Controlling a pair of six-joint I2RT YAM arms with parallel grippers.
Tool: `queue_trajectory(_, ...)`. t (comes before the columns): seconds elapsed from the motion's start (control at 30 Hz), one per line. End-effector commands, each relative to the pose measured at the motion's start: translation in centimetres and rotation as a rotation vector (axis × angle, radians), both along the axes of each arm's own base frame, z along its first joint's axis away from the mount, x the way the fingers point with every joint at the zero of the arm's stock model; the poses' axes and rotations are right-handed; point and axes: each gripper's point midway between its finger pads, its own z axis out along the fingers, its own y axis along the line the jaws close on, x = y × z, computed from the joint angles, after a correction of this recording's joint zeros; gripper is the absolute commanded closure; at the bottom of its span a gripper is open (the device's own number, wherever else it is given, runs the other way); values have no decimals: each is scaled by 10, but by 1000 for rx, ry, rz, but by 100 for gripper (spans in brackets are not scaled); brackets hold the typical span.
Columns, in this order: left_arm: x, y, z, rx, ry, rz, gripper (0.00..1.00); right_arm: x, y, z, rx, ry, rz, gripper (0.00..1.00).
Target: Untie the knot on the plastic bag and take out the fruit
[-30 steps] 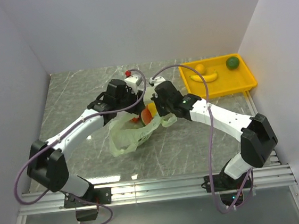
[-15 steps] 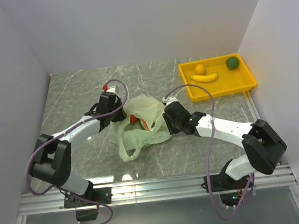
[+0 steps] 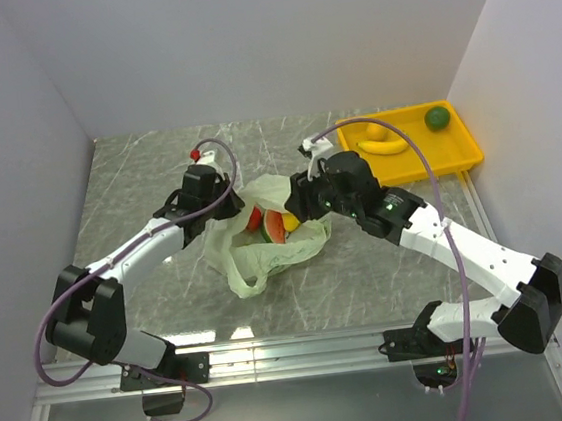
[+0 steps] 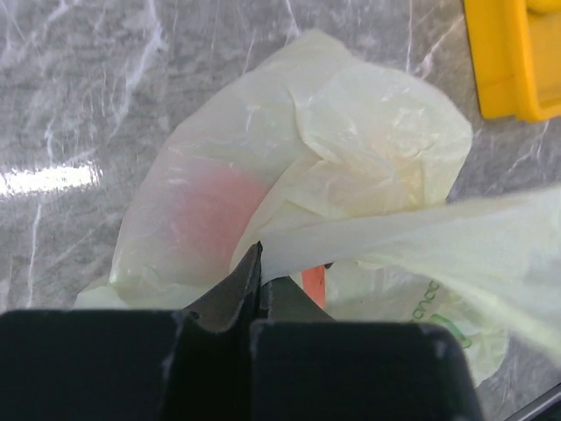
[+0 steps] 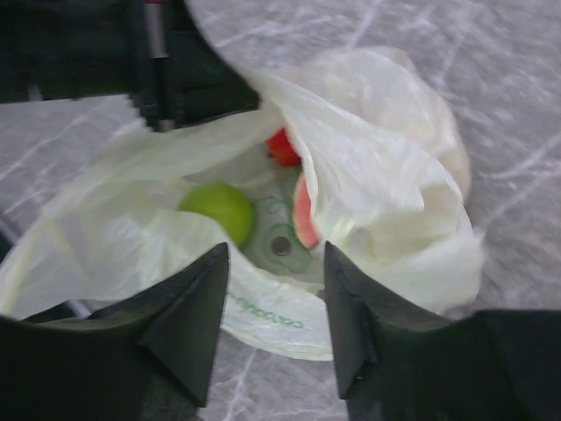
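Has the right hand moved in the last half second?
Yes. The right hand shifted up the top view, closer to level with the yellow tray's near rim, open over the plastic bag.

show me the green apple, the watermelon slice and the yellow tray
light green apple (image 5: 219, 209), right wrist view, its rounded top
watermelon slice (image 5: 302, 217), right wrist view, red face
yellow tray (image 3: 445, 145), top external view, bare floor

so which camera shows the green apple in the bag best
The right wrist view: the green apple lies in plain sight inside the open plastic bag. From the top I cannot pick it out among the fruit; the left wrist sees only bag film.
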Motion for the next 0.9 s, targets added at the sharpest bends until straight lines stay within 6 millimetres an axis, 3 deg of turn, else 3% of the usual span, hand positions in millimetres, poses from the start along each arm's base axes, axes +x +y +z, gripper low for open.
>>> queue_trajectory(0.0, 9, -1, 32, -32, -60, 39, 99, -17, 26, 19, 45, 10, 168, 49)
queue_trajectory(0.1, 12, 4, 33, -12, -70, 60, 99, -18, 49, 21, 75, 42, 236, 52)
queue_trajectory(0.13, 13, 7, 34, 1, -72, 71, 100, -13, 55, 6, 59, 82, 222, 53)
queue_trajectory(0.23, 14, 14, 34, 29, -82, 98, 99, -3, 67, -9, 53, 106, 219, 56)
queue_trajectory(0.27, 15, 19, 33, 47, -86, 117, 99, 1, 75, -24, 45, 137, 231, 57)
queue_trajectory(0.33, 15, 23, 32, 69, -90, 125, 100, 5, 87, -30, 55, 163, 252, 57)
queue_trajectory(0.37, 14, 28, 30, 88, -87, 139, 99, 8, 97, -43, 50, 189, 270, 57)
queue_trajectory(0.5, 16, 35, 28, 117, -100, 165, 100, 33, 109, -66, 26, 196, 210, 57)
queue_trajectory(0.53, 16, 36, 25, 125, -97, 167, 100, 37, 112, -83, 2, 218, 202, 56)
queue_trajectory(0.63, 18, 40, 16, 152, -88, 185, 100, 56, 115, -96, -17, 211, 126, 52)
queue_trajectory(0.73, 20, 46, 2, 186, -61, 210, 99, 75, 113, -114, -24, 200, 30, 36)
queue_trajectory(0.77, 20, 46, -1, 191, -55, 212, 99, 80, 116, -113, -7, 182, 18, 27)
queue_trajectory(0.87, 18, 49, -16, 210, -25, 221, 99, 89, 121, -116, 16, 165, -8, 18)
